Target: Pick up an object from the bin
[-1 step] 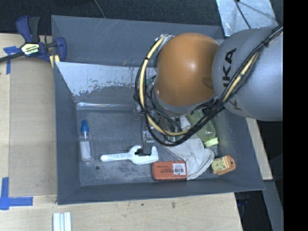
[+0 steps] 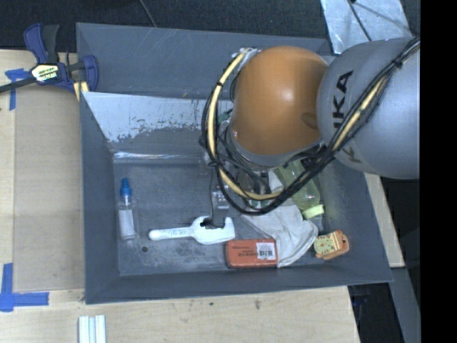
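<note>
1. White plastic tool, with a thin long handle and a wider rounded end, lies flat on the floor of the bin, near the middle of the bin's lower edge as the camera view shows it. Its handle points toward the bin's left edge.
2. The gripper is low over the wider end of this white tool, and its dark tip seems to touch it. The orange cover and the cables of the wrist hide much of it, so I cannot tell if it is open or closed, or if it grips the tool.
3. A red-orange box with a barcode label lies just beside the tool's wide end, closer to the lower edge.
4. A crumpled white cloth lies to the right of the gripper and touches the box.
5. A small yellow and orange thing sits near the lower right corner, just beside the cloth.
6. A greenish-yellow thing is partly under the arm, above the cloth.
7. A small clear bottle with a blue cap lies near the left edge, well apart from the gripper.
</note>
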You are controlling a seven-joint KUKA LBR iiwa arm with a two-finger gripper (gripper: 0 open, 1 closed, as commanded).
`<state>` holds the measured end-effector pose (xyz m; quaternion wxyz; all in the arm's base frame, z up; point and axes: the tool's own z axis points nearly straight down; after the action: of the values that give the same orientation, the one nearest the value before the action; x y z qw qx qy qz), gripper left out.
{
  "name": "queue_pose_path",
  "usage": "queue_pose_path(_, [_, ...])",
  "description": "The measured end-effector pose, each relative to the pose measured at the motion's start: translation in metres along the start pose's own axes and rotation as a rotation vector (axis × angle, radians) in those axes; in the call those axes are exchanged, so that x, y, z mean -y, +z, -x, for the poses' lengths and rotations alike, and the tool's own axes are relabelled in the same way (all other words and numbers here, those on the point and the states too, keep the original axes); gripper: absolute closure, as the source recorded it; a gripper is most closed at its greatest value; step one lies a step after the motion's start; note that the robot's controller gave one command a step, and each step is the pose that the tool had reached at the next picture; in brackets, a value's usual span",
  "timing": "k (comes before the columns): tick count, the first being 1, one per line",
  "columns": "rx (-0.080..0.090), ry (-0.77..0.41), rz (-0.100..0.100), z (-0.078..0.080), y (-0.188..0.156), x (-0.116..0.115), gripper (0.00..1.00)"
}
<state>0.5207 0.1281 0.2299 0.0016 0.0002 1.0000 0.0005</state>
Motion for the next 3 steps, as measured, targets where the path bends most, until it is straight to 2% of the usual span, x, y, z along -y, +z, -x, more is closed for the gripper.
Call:
queue_pose_path(1, [0.003, 0.098, 0.0, -0.002, 0.046, 0.017, 0.0])
queue_pose_path(2, [0.003, 0.025, 0.0, 0.018, 0.103, 0.054, 0.0])
queue_pose_path(3, [-0.003, 0.005, -0.003, 0.012, 0.128, 0.064, 0.0])
